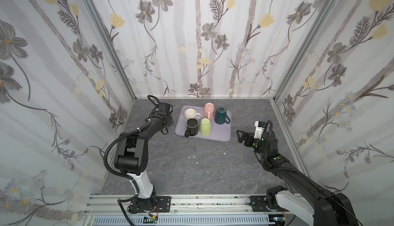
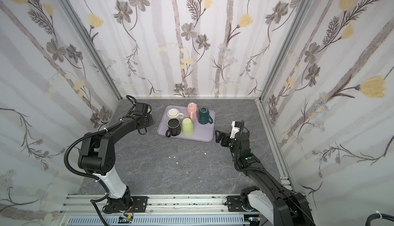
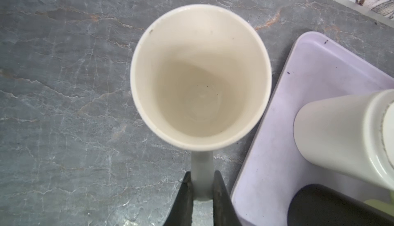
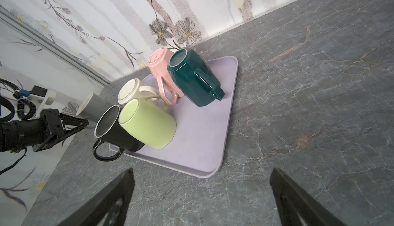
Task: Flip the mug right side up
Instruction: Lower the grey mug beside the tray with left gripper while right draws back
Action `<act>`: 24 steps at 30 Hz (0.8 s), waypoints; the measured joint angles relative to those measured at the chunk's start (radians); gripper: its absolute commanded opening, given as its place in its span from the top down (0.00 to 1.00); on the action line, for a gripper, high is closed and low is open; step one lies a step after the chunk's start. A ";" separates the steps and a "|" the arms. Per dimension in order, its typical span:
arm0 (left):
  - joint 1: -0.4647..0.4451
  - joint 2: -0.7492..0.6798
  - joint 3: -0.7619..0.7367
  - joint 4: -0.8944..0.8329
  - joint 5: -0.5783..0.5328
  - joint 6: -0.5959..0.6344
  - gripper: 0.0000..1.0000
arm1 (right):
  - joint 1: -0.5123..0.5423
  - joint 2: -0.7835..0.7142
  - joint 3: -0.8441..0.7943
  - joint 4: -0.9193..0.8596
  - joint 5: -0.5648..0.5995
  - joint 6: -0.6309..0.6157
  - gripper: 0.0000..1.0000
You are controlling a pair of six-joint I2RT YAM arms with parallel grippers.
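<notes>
Just left of the tray (image 1: 220,133) in a top view, the presumably stiff, breakable grey mug (image 3: 200,77) is pinched mouth-up by its handle (image 3: 202,161) in the closed left gripper (image 3: 202,174), the right gripper (image 4: 202,171) gaping empty.

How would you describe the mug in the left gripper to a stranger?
Find the lilac tray on the grey table. Just left of it, the left gripper pinches a mug by its handle. It is the only mug off the tray, grey outside, cream inside.
</notes>
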 measured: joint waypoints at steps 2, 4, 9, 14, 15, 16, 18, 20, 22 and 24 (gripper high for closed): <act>0.000 0.022 0.025 0.000 -0.009 0.011 0.96 | -0.002 0.010 0.002 0.000 0.004 0.000 0.00; 0.000 0.045 0.055 -0.004 -0.013 0.015 0.63 | -0.003 0.024 0.005 -0.003 0.010 0.000 0.00; 0.000 0.074 0.100 -0.003 -0.017 0.011 0.29 | -0.009 0.050 0.023 -0.007 0.010 -0.001 0.00; 0.000 0.072 0.097 -0.002 -0.011 -0.004 0.00 | -0.011 0.069 0.037 -0.008 0.008 -0.001 0.00; 0.000 0.068 0.092 -0.002 -0.008 -0.002 0.00 | -0.011 0.072 0.039 -0.008 0.006 -0.001 0.00; 0.000 0.063 0.089 -0.005 -0.006 -0.003 0.00 | -0.011 0.077 0.042 -0.007 0.006 -0.002 0.00; -0.002 0.045 0.079 -0.008 -0.003 -0.003 0.00 | -0.011 0.088 0.052 -0.014 0.006 -0.002 0.00; -0.004 0.024 0.071 -0.011 -0.001 -0.005 0.00 | -0.011 0.097 0.063 -0.020 0.006 -0.006 0.00; -0.006 0.001 0.061 -0.016 -0.001 -0.005 0.00 | -0.011 0.106 0.071 -0.027 -0.002 -0.009 0.00; -0.008 -0.027 0.048 -0.022 0.000 -0.005 0.00 | -0.012 0.114 0.074 -0.037 -0.008 -0.011 0.00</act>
